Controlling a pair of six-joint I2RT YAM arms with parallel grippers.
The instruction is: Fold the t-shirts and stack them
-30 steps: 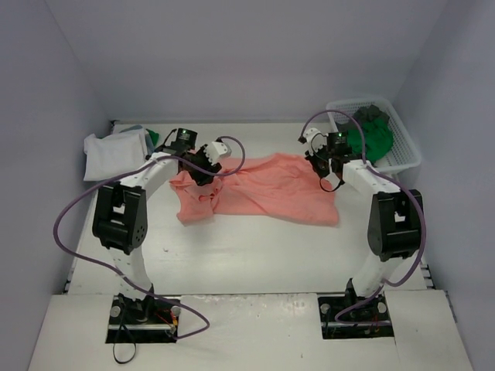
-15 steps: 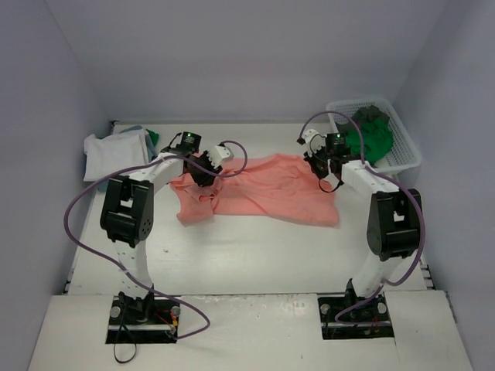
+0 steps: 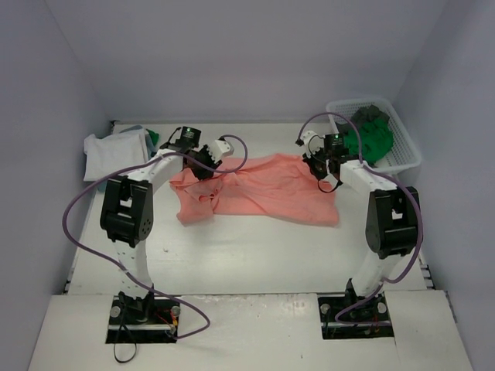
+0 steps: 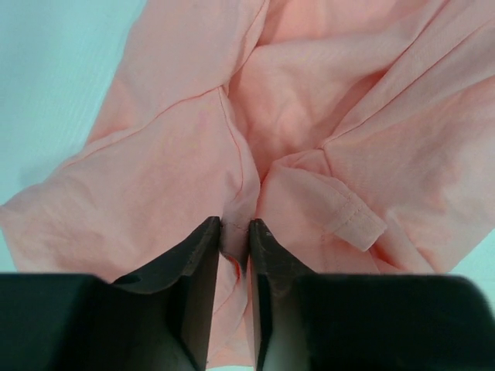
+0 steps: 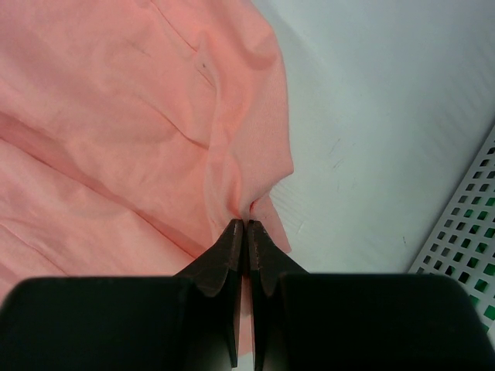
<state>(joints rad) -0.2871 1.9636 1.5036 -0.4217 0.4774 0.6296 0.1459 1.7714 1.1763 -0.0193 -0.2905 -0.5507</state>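
A soft salmon pink cloth t-shirt (image 3: 263,189) lies rumpled in the middle of the white bench (image 3: 255,251), nearer the far edge. The left gripper (image 4: 234,226) is squeezed tight on a fold at the shirt's left side. The right gripper (image 5: 245,225) pinches the shirt's far right edge. A white plastic mesh basket (image 3: 407,151) in the far right corner holds a bright green t-shirt (image 3: 370,139) and a dark grey t-shirt (image 3: 371,114). A white t-shirt (image 3: 108,154) lies near the far left corner.

Plain salmon-pink t-shirt (image 3: 271,193), bright green t-shirt (image 3: 371,141), dark grey t-shirt (image 3: 370,114) (white mesh basket (image 3: 408,147)), white t-shirt (image 3: 108,154)
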